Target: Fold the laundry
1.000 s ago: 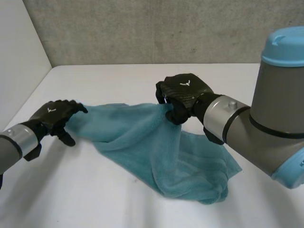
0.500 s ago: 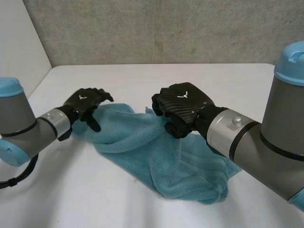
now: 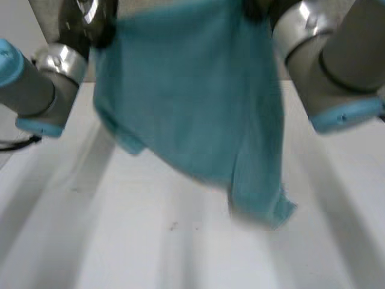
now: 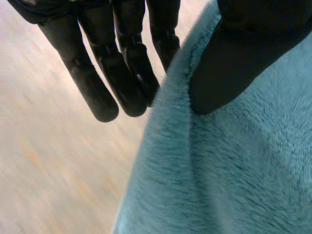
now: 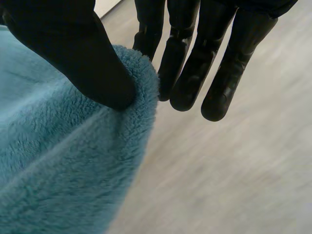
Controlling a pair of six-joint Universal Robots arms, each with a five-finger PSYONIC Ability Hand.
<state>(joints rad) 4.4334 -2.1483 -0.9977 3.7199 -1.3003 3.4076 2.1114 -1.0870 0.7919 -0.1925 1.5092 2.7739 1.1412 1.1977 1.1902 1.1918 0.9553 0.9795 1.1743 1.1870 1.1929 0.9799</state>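
One white tabletop [image 3: 120, 241] lies under the teal towel [image 3: 192, 102], which hangs spread aloft. Along the towel's top edge our left hand [image 4: 117, 73] and right hand [image 5: 195, 68] each pinch it, thumb against fingers. We fear such shallow pinches may let the plush slip free.

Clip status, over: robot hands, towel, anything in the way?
Left robot hand pinching edge of teal towel. Right robot hand pinching its edge too. Towel hanging spread between both arms, above white table. No obstruction seen.
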